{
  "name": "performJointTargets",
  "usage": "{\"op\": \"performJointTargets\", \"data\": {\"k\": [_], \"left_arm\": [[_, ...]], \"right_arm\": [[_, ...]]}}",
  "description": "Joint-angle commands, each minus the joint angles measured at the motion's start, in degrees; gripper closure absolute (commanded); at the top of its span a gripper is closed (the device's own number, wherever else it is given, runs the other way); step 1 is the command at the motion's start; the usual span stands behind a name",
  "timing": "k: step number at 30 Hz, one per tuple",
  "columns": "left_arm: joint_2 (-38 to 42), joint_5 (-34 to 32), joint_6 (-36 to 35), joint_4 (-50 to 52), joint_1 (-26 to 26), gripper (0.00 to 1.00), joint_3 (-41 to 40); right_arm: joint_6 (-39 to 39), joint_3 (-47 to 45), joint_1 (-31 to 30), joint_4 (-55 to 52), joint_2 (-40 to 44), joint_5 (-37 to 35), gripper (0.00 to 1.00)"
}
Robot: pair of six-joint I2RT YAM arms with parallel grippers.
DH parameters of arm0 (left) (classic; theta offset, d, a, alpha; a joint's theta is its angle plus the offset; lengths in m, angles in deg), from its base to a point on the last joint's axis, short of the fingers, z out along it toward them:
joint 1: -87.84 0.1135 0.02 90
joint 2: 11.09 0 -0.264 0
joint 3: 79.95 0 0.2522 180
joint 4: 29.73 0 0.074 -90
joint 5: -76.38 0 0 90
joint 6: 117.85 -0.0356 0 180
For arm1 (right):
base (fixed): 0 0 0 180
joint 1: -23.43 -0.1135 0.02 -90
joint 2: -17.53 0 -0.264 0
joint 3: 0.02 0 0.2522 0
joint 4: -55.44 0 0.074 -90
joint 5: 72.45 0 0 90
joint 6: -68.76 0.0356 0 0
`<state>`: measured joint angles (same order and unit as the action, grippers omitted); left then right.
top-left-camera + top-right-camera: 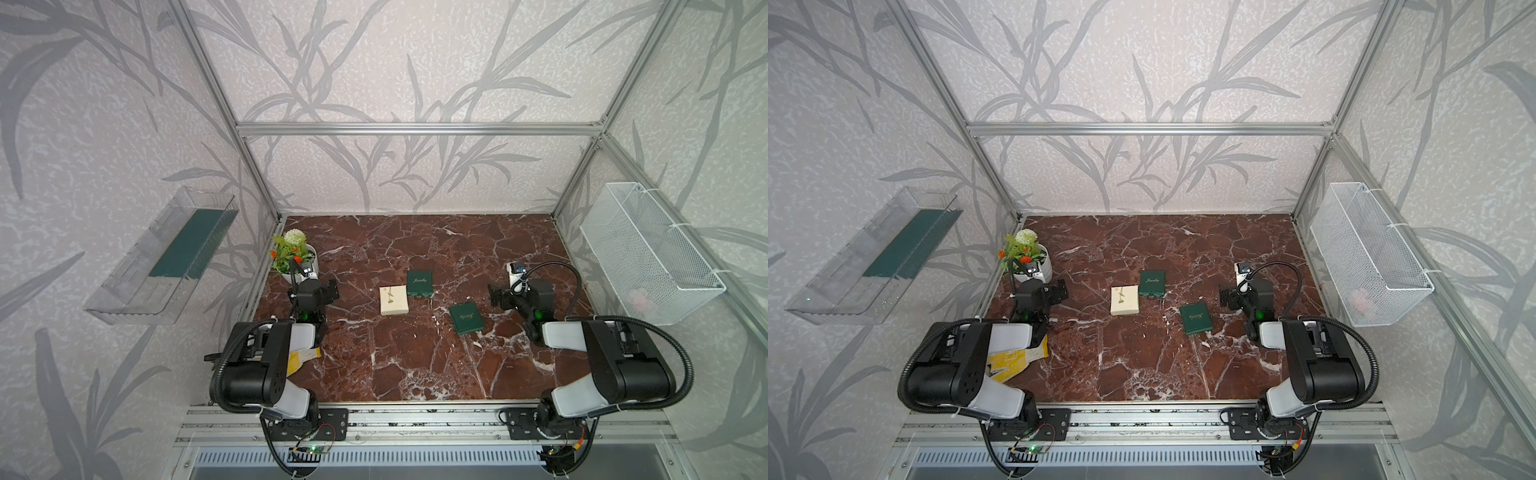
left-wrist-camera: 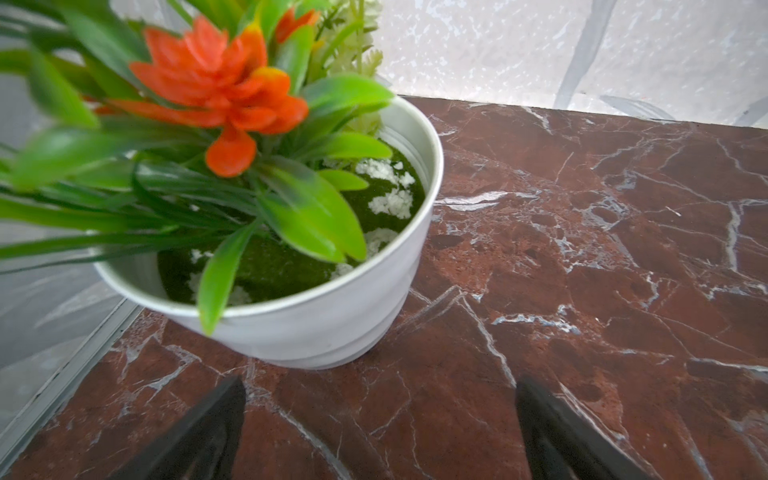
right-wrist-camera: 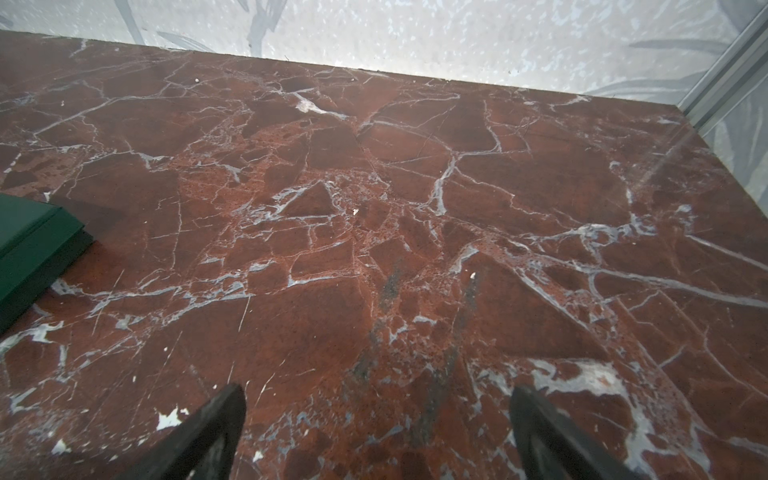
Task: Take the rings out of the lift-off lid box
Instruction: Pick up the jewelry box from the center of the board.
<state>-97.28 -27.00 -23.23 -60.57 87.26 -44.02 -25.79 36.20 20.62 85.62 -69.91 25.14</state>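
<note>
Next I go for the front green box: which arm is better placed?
Right. The right tool, open, is nearer the front green box; the left tool sits by the pot, farther off, with the cream box between.

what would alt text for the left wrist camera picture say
A white pot of green leaves and an orange flower stands on a red-brown marble table, close to the camera. The left gripper is open and empty, its two dark fingertips over the table just short of the pot.
</note>
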Motion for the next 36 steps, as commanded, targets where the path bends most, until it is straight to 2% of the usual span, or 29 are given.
{"op": "performJointTargets", "data": {"k": [1, 4, 8, 10, 11, 15, 21, 26, 30, 36], "left_arm": [[4.2, 0.7, -2.3, 4.6, -0.2, 0.01, 2.1], [8.0, -0.5, -2.0, 16.5, -1.8, 0.01, 6.5], [9.9, -5.1, -2.0, 23.2, -6.8, 0.01, 9.1], [11.2, -5.3, -2.0, 26.1, -9.3, 0.01, 10.6], [11.8, -7.4, -2.6, 28.5, -11.2, 0.01, 11.8], [14.9, -11.6, 1.5, 37.9, -16.4, 0.01, 15.7], [19.8, -11.6, 9.3, 50.7, -22.8, 0.01, 20.0], [21.2, -3.4, 18.4, 58.1, -26.3, 0.01, 21.0], [19.5, 0.7, 23.3, 60.5, -27.8, 0.02, 21.7], [15.2, 6.4, 25.8, 55.9, -28.3, 0.02, 21.3]], "right_arm": [[-0.2, 1.6, -0.8, 3.0, -0.3, -1.8, 0.01], [0.6, 5.8, -1.3, -10.1, 4.7, -6.1, 0.01], [1.0, 5.9, -2.5, -11.7, 6.3, -9.8, 0.01], [1.2, 7.8, -4.0, -16.5, 7.6, -13.3, 0.01], [1.6, 8.8, -4.9, -19.1, 8.5, -15.7, 0.01], [8.1, 10.6, -5.8, -26.0, 13.7, -19.3, 0.01], [17.6, 17.5, -5.9, -44.4, 20.1, -8.8, 0.01], [23.9, 21.0, -5.9, -59.2, 24.5, 2.0, 0.01], [27.4, 19.2, -5.9, -63.1, 29.0, 11.2, 0.01], [32.3, 15.5, -5.9, -63.2, 32.6, 21.7, 0.01]]}}
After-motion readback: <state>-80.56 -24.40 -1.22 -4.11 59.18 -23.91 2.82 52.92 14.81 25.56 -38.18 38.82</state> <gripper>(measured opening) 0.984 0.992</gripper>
